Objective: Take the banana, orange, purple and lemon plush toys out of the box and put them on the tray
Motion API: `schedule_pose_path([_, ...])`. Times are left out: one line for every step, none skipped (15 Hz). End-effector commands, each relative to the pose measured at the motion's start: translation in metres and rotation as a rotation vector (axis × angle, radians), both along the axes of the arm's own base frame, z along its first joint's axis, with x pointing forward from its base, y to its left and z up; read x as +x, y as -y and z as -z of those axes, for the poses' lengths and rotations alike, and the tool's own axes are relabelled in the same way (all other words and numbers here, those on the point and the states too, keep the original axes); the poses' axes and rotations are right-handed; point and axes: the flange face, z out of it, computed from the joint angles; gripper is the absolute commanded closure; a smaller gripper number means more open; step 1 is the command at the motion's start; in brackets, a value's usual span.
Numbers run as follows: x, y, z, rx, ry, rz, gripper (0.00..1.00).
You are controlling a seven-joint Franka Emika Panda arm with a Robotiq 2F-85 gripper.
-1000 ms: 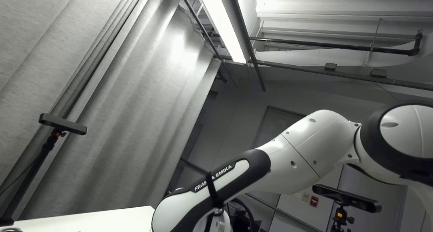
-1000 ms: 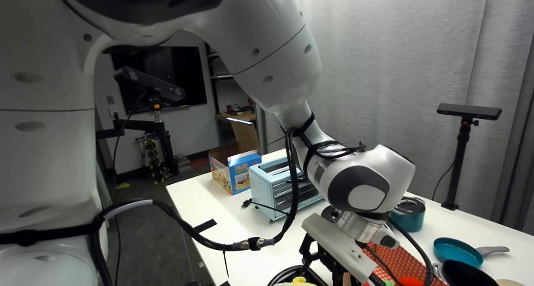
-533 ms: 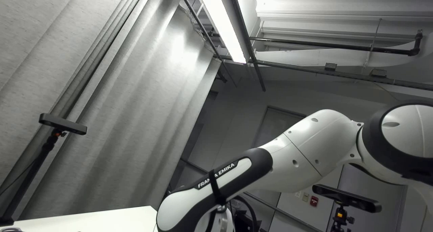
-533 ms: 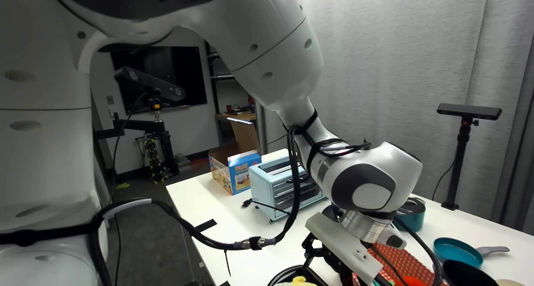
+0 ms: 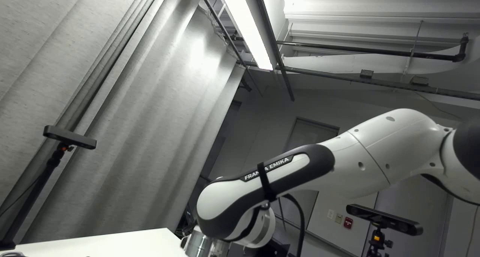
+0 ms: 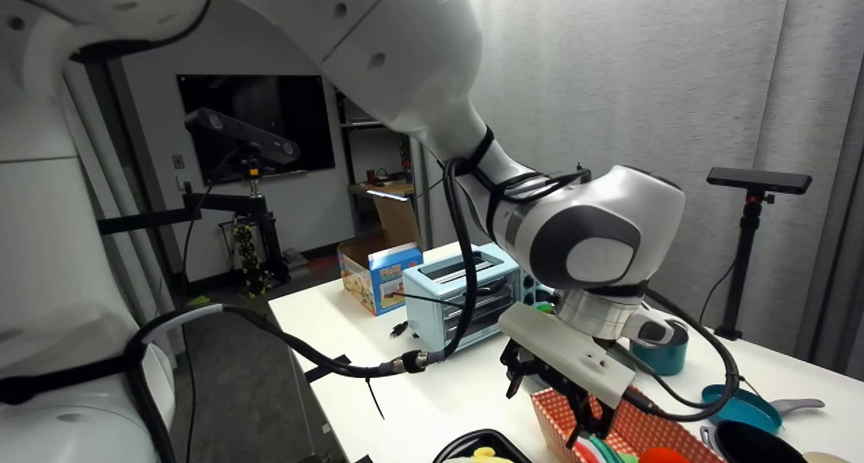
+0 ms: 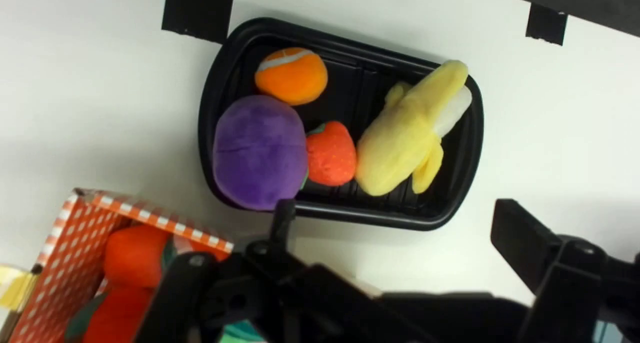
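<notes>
Hand [image 7: 394, 224] gapes; banana [image 7: 395, 138], orange [image 7: 297, 80] and purple toy [image 7: 257, 153] lie in the tray [image 7: 345, 89].

In the wrist view we look down, near, on the tray [image 7: 345, 90] and part of the checked box [image 7: 60, 278]; in an exterior view we look from above across the table [image 6: 405, 409], so near the arm [image 6: 405, 65] that it crowds the left and top, tray and box cut by the bottom edge; in an exterior view we look steeply up, tilted, to curtain [image 5: 150, 137] and ceiling light [image 5: 247, 28]; both exterior views share arm, curtain and table.
</notes>
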Motion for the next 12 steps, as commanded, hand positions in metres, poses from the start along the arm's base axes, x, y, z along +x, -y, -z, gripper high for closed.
schedule_pose_path([-0.022,-0.003,-0.041,0.005,0.109,-0.021,0.00])
schedule_pose_path([-0.025,-0.003,-0.048,0.010,0.122,-0.024,0.00])
schedule_pose_path([-0.030,-0.004,-0.054,0.018,0.135,-0.025,0.00])
schedule_pose_path([-0.037,-0.011,-0.061,0.023,0.145,-0.027,0.00])
schedule_pose_path([-0.043,-0.014,-0.064,0.033,0.150,-0.030,0.00])
schedule_pose_path([-0.046,-0.014,-0.066,0.036,0.157,-0.032,0.00])
schedule_pose_path([-0.052,-0.016,-0.069,0.036,0.167,-0.037,0.00])
schedule_pose_path([-0.056,-0.019,-0.071,0.035,0.170,-0.043,0.00])
schedule_pose_path([-0.060,-0.020,-0.072,0.037,0.176,-0.049,0.00])
schedule_pose_path([-0.063,-0.022,-0.073,0.038,0.180,-0.053,0.00])
schedule_pose_path([-0.065,-0.023,-0.074,0.040,0.185,-0.057,0.00])
schedule_pose_path([-0.068,-0.024,-0.075,0.042,0.189,-0.062,0.00])
